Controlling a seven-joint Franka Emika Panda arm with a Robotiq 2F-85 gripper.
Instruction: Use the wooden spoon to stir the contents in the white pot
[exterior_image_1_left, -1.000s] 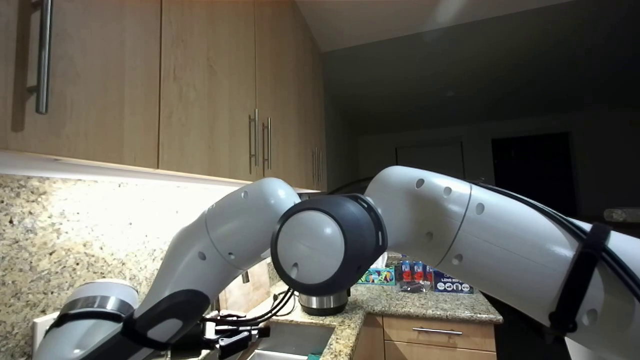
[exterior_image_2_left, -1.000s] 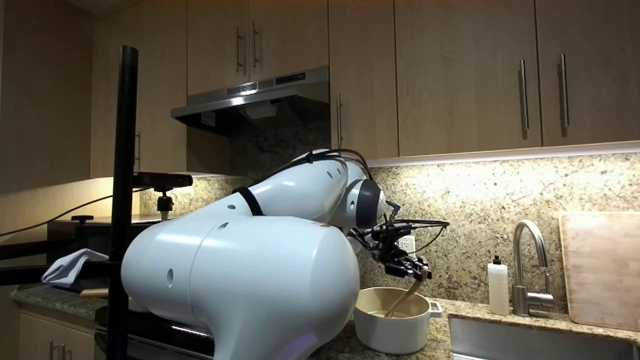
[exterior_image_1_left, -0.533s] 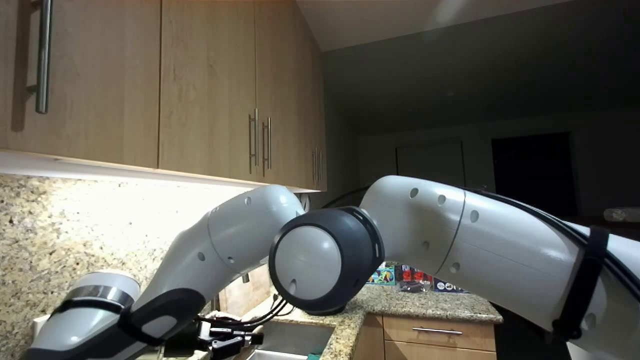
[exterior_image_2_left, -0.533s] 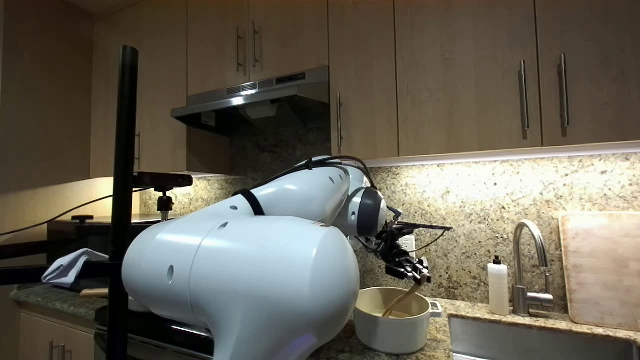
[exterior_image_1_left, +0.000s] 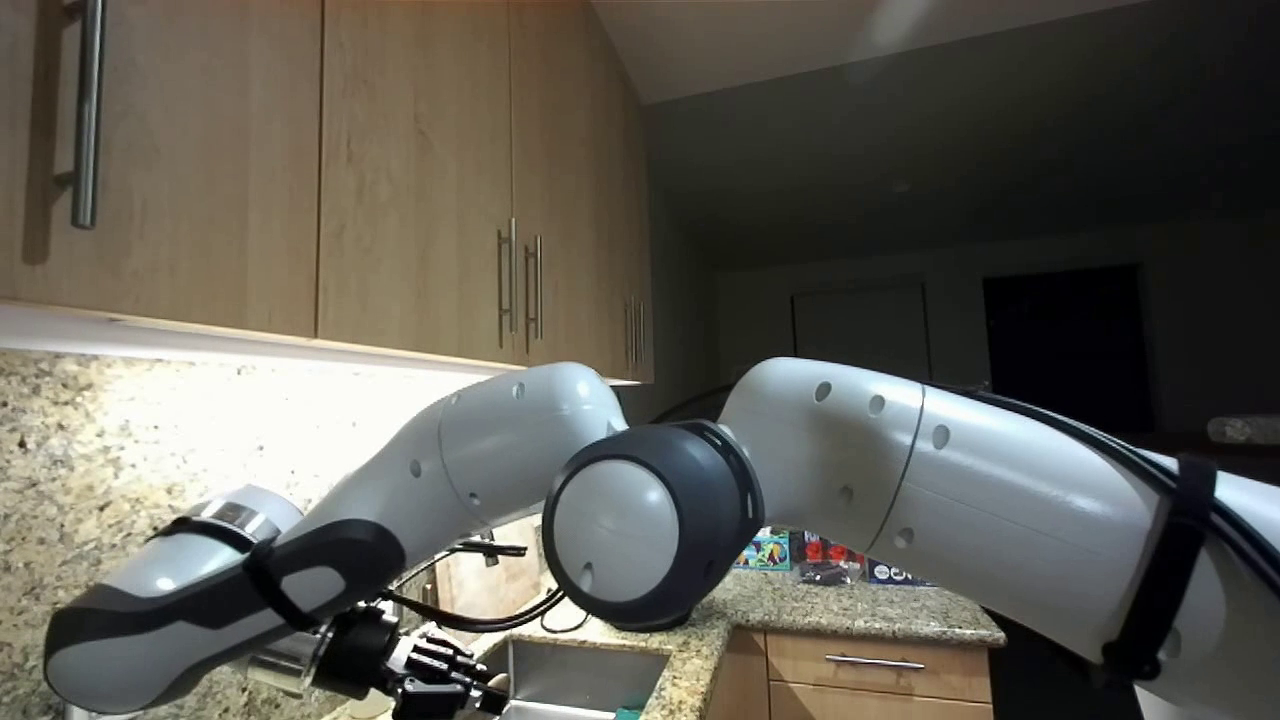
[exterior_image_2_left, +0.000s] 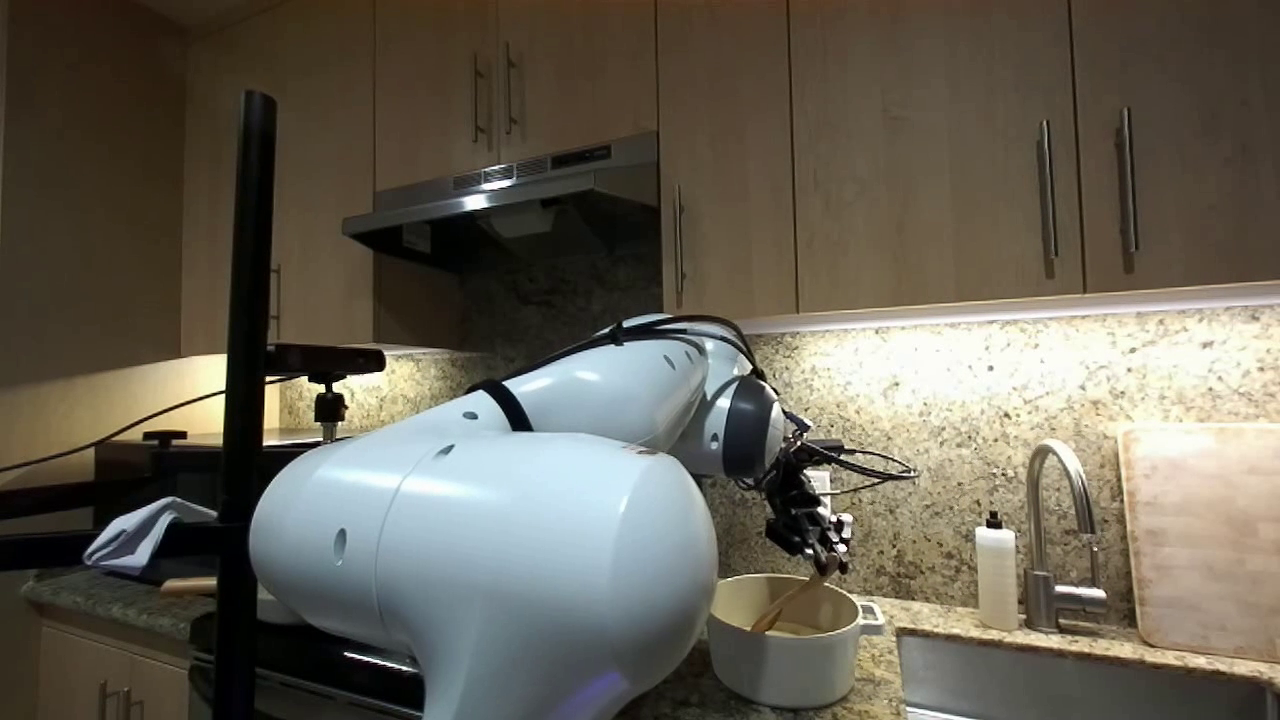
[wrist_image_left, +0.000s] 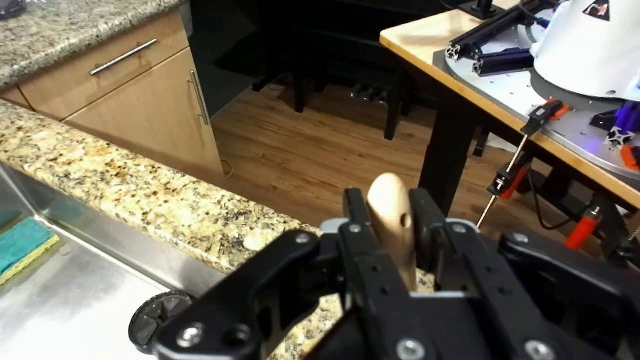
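- I log this as a kitchen; whether home or office, I cannot tell.
- In an exterior view: metal range hood (exterior_image_2_left: 510, 190) under wooden wall cabinets (exterior_image_2_left: 580, 80).
- Same view: arched faucet (exterior_image_2_left: 1042, 595) behind a steel sink (exterior_image_2_left: 1050, 680).
- My wrist view: teal-and-yellow sponge (wrist_image_left: 22, 245) in the sink, speckled stone worktop (wrist_image_left: 150, 192) along its edge, wooden drawer front (wrist_image_left: 115, 75) beyond.

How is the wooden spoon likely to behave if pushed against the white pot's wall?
Probably stiff: the wooden spoon looks solid. Likely light: it is slim. It might swivel under pressure: the gripper pinches its handle only near the end.
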